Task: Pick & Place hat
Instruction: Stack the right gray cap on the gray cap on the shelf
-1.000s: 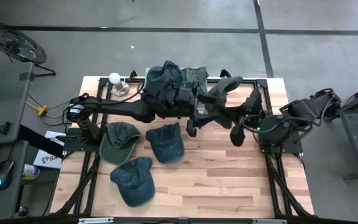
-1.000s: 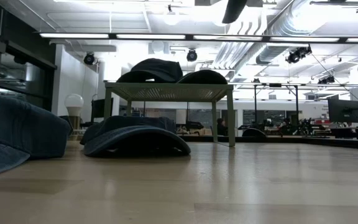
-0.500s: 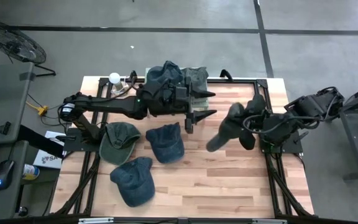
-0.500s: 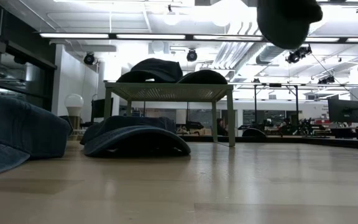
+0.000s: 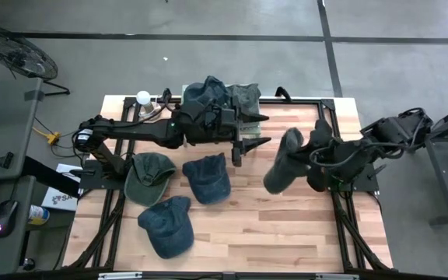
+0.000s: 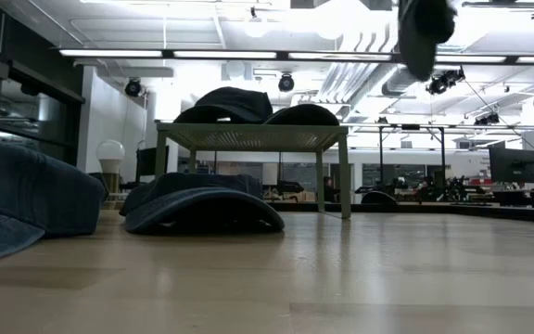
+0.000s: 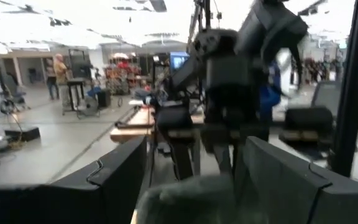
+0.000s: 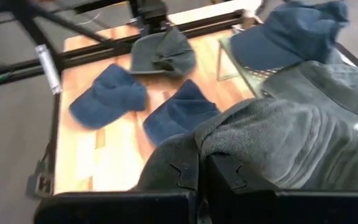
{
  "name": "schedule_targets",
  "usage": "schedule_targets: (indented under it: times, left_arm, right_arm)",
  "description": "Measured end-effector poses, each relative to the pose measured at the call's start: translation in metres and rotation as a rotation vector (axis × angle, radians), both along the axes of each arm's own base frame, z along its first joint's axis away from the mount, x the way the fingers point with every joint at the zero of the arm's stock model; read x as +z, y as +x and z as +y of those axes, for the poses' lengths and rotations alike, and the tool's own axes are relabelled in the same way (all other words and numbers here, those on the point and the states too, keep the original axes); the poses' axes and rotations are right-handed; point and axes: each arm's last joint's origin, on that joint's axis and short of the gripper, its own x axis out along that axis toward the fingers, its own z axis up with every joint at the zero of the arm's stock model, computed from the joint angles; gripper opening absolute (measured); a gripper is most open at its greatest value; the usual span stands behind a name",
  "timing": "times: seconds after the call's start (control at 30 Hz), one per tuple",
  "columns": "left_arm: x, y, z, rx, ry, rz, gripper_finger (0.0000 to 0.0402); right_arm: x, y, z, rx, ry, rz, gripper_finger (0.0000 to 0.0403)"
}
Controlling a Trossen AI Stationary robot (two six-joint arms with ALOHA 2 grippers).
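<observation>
Item: dark grey-green fabric cap (image 5: pixel 281 161); we find it hanging clenched in right claw (image 8: pixel 194 180), above wooden desk (image 5: pixel 286 225).

We see even overhead light on the table (image 5: pixel 286 210), shadows soft. Low view: ceiling strip lights (image 6: pixel 248 54) glare, near cap (image 6: pixel 17 209) blurred. Left wrist view is overexposed and smeared; right wrist view is slightly soft.

Grey hat (image 5: pixel 284 159) in right claw (image 5: pixel 314 155) — now farther from rack (image 5: pixel 249 124)
</observation>
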Motion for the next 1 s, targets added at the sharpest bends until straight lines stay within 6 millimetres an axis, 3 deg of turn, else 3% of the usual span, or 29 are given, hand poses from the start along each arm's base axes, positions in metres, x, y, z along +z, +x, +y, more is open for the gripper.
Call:
schedule_targets:
  times: [0.2,0.5,1.0]
  left_arm:
    - [-0.008,0.002,-0.001,-0.036,-0.028,0.074,0.0268]
    - [-0.011,0.005,-0.007,-0.16,-0.052,0.086,0.0268]
    - [-0.014,0.005,-0.009,-0.219,-0.088,0.118,0.0268]
  right_arm:
    - [0.01,-0.015,-0.004,0.177,-0.002,-0.027,0.0]
    - [0.031,-0.025,-0.004,0.426,-0.046,-0.208,0.0]
    - [0.033,-0.008,-0.006,0.585,-0.031,-0.249,0.0]
